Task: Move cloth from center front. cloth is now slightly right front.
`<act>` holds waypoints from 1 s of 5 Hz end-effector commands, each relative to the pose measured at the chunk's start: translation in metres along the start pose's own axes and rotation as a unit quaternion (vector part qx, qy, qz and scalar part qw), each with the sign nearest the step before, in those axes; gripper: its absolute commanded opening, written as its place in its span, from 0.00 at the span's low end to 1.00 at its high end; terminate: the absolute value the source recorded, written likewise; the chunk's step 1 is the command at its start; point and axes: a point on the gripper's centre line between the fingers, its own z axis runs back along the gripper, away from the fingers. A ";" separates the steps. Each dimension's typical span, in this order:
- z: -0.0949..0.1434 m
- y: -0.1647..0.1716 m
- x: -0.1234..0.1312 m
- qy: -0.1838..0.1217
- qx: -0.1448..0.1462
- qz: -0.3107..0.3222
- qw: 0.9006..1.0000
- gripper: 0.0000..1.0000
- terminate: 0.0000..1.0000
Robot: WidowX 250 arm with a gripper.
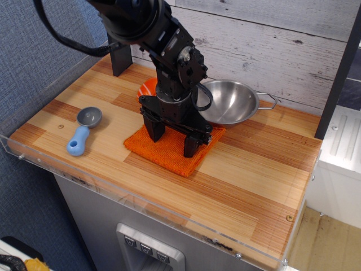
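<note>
The cloth [162,153] is a bright orange ribbed square lying flat on the wooden tabletop, its far right corner touching the steel bowl [228,101]. My gripper [172,139] points straight down onto it. Its two black fingers [153,129] are spread wide apart, and their tips rest on the cloth's top surface. Nothing is pinched between them. The arm hides the cloth's far edge.
A blue-handled scoop [82,131] lies at the left front. A small orange piece [145,89] peeks out behind the arm. A dark post [118,59] stands at the back left. A clear acrylic lip [141,199] runs along the table's front edge.
</note>
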 end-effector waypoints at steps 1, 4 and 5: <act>0.042 -0.061 -0.075 0.016 -0.027 -0.066 0.997 1.00 0.00; 0.057 -0.083 -0.070 0.031 -0.062 -0.045 0.997 1.00 0.00; 0.050 -0.086 -0.062 0.045 -0.074 -0.028 0.996 1.00 0.00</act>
